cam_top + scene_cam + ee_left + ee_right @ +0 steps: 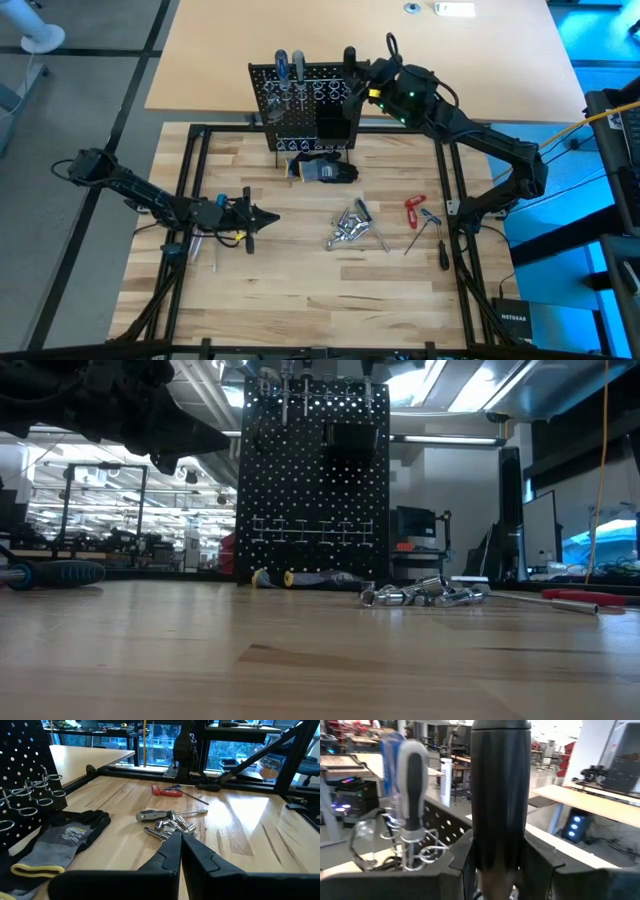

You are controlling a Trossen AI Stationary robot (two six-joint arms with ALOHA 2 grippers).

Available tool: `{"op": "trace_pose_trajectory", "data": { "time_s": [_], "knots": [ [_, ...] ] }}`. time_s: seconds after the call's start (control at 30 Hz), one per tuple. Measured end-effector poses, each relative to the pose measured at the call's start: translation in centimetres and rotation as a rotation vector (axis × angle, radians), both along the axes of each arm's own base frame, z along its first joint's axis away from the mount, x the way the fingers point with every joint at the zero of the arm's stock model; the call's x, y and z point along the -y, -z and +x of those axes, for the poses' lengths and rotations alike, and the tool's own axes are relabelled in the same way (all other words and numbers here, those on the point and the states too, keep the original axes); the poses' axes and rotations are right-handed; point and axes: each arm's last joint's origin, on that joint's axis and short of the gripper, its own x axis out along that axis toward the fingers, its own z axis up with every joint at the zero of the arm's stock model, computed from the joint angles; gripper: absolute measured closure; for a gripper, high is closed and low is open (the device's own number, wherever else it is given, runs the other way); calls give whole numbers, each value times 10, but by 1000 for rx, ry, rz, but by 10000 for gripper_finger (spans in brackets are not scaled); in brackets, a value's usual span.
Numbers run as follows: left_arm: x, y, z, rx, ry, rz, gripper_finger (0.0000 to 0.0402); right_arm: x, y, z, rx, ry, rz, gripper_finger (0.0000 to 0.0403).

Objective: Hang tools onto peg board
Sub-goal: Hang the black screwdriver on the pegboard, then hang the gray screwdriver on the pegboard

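- Right gripper (352, 62) is up at the top of the upright black perforated metal peg board (300, 100), at its right end, its two fingers clamped on a black-handled screwdriver (499, 790) held upright between them.
- Left gripper (268, 217) hovers low over the left half of the desk (300, 300), fingers pressed together with nothing in them, pointing toward the desk's middle.
- Black peg board stands at the desk's far edge, near the middle; a blue-handled screwdriver (281, 67) and a grey-handled screwdriver (298, 68) already hang side by side in its pale wire ring holders, and a black box-shaped bin (333, 128) sits on its right part.
- Just in front of the board's foot lies a dark grey and black work glove with a yellow cuff (60, 842).
- Small shiny silver metal sockets (347, 230) lie in a heap at the desk's middle, with a grey-handled screwdriver (155, 815) touching them.
- Toward the right edge lie a red-handled tool (414, 210) and a slim black-handled screwdriver (443, 252).
- Near the left edge lies a blue-and-black-handled screwdriver (55, 573).
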Motion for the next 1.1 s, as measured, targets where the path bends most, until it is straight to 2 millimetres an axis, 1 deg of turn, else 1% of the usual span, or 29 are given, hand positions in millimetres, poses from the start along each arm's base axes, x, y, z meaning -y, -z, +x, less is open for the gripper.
{"op": "trace_pose_trajectory", "data": {
  "time_s": [0.23, 0.43, 0.53, 0.67, 0.8, 0.87, 0.97, 1.1],
  "knots": [
    [0, 0, 0, 0, 0, 0, 399, 0, 3, 1, -12, 0, 4, 283],
    [0, 0, 0, -2, 0, 0, 399, 0, 9, 1, -54, -1, 46, 279],
    [0, 0, 0, -4, 0, 1, 399, 0, 10, 0, -61, 19, 47, 261],
    [0, 0, 0, -4, 0, 1, 399, 0, 11, 1, -70, 23, 51, 224],
    [0, 1, 0, -5, 0, 1, 399, -1, 9, -1, -66, 14, 41, 188],
    [0, 1, 0, -6, 0, 1, 399, -4, 3, -4, -56, 4, 37, 175],
    [0, 1, 0, -8, 0, 1, 399, -14, -14, -14, -9, -15, 15, 160],
    [0, 1, 0, -8, -1, -1, 399, -35, -38, -31, 23, -48, -18, 151]
  ]
}}
